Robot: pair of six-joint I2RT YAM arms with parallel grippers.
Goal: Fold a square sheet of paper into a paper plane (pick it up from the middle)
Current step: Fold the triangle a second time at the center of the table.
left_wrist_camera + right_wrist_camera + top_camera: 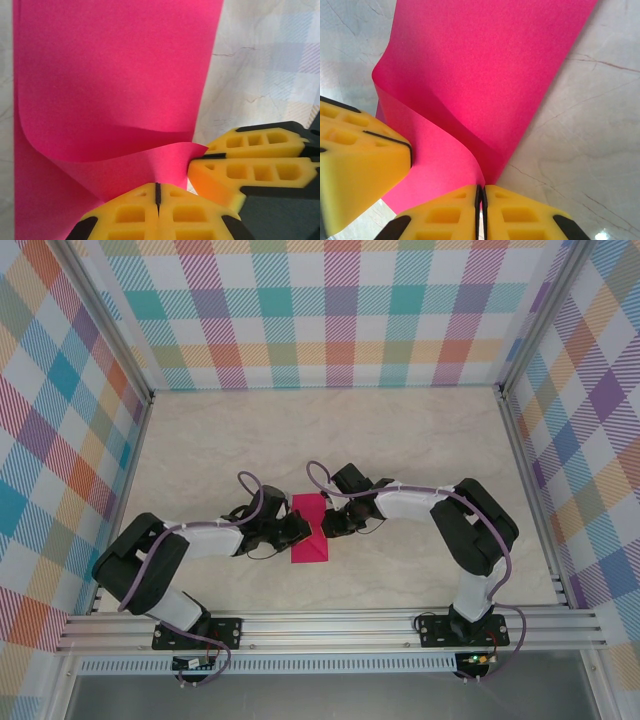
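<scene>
The magenta-pink sheet of paper (pixel 308 540) is seen lying on the marbled desk (pixel 420 440), midway from left to right and toward the near side, between the two arms. It is flanked on the left by the left pincer (pixel 157 192) and on the right by the right pincer (pixel 481 192), the two being set just beside each other about halfway along the sheet.

In the left wrist view, the left pincer's yellow fingers (pixel 130 215) are pressed together on a raised curl of the paper. The same curl is met from the side by the right pincer.

In the right wrist view, the right pincer is still slightly open, and the lifted edge is at the gap between its fingers (pixel 520 215). The far part of the sheet is laid flat on the desk, while the lifted part is bent softly upward. The desk is enclosed by plaid walls (pixel 340 310).
</scene>
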